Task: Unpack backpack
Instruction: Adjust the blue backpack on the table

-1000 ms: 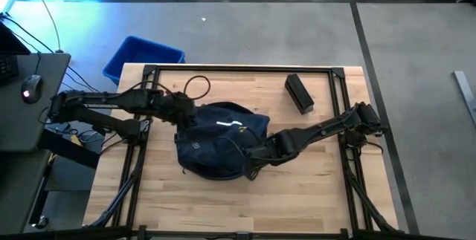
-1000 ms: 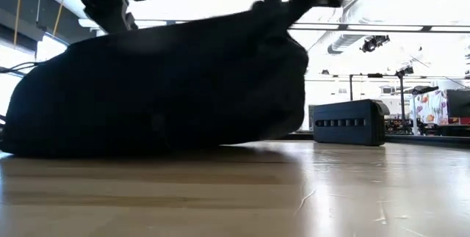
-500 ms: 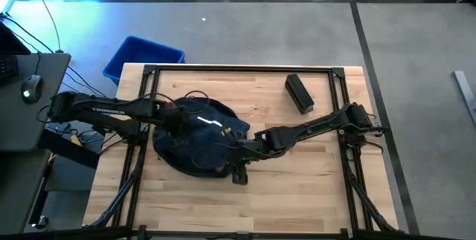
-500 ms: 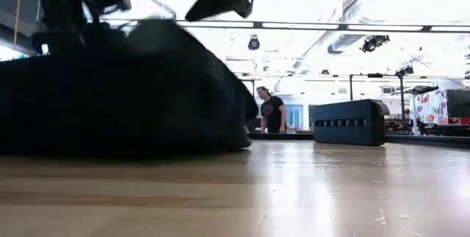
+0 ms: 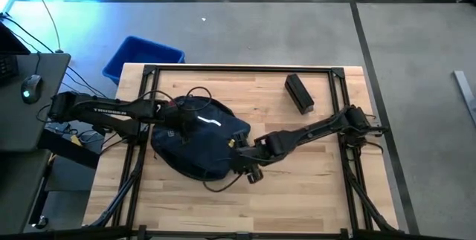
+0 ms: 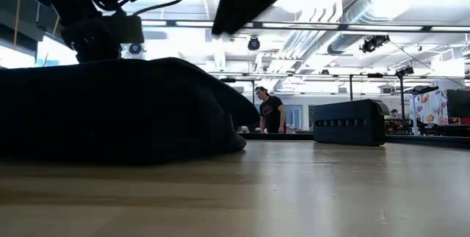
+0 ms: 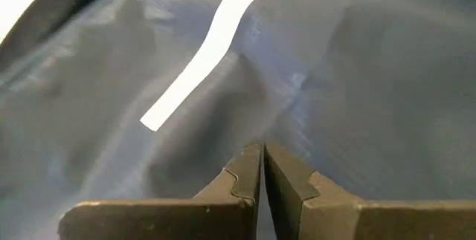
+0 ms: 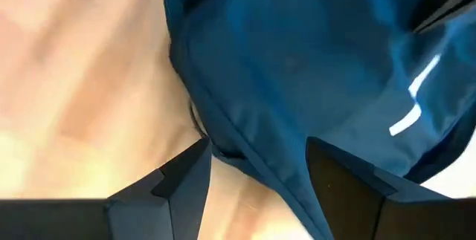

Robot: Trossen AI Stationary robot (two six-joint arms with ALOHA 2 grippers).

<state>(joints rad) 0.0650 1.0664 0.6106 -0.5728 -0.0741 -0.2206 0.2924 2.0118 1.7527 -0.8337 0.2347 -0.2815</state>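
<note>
The navy backpack (image 5: 197,140) lies slumped on the wooden table (image 5: 312,188), left of centre. The left gripper (image 7: 263,167) is clenched on its fabric near a plain white strip (image 7: 212,43). The right gripper (image 8: 256,167) hangs half open over the backpack's edge, grasping nothing. No lettering is readable.

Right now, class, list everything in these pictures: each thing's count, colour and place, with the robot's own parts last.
backpack: one, dark navy, table's middle-left
box: one, black, table's far right part
bin: one, bright blue, on the floor past the table's far left corner
table: one, light wood
person: one, dark shirt, in the room behind
left gripper: shut, against the backpack's fabric
right gripper: open, straddling the backpack's edge
</note>
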